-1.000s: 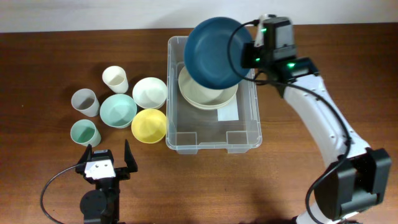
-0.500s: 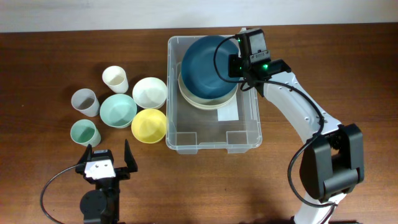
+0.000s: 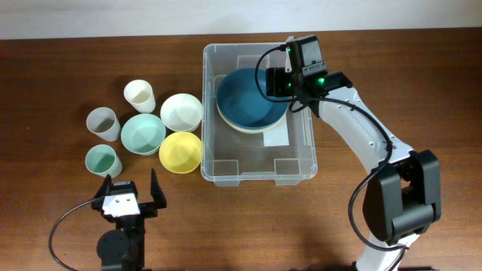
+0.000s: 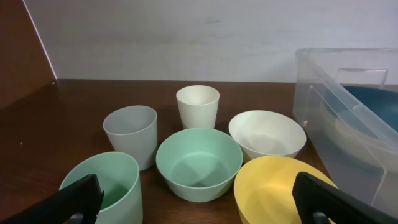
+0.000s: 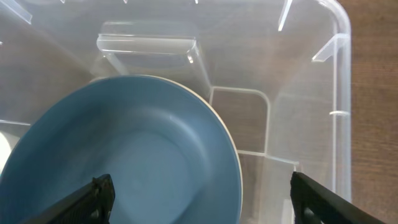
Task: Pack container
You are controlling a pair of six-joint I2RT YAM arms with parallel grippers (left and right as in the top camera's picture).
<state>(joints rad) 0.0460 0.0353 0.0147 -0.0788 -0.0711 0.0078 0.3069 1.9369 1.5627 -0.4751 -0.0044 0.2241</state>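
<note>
Right claw (image 5: 199, 183): fingers spread wide and gripping nothing. It hangs over the far right part of the container and points down into it.
Container (image 3: 256, 154): a clear bin standing on the counter (image 3: 60, 75), directly under the right claw. From the left claw it lies ahead and off to the right, well apart.
Blue bowl (image 3: 247, 98): straight below the right claw, upright inside the container. In the right wrist view its right rim lies between the two fingers, and neither finger closes on it.
Cream bowl (image 3: 241, 126): under the blue bowl, which is nested in it. Only a pale crescent of its rim shows.
Label (image 3: 277, 137): a white rectangle on the container's base, just beside the bowls and nearer the robot than the right claw.
Left claw (image 4: 196, 186): wide and empty, low over the counter, facing the loose cups and bowls.
Green cup (image 4: 102, 183): just ahead of the left claw's left finger.
Yellow bowl (image 4: 280, 186): just ahead of the left claw's right finger, close beside the container's wall.
Mint bowl (image 4: 199, 162): ahead of the left claw, centred between its fingers.
Grey cup (image 4: 130, 134): ahead and to the left, beyond the green cup.
White bowl (image 4: 267, 134): ahead and to the right, beyond the yellow bowl.
Cream cup (image 4: 198, 106): farthest ahead of the left claw, upright.
</note>
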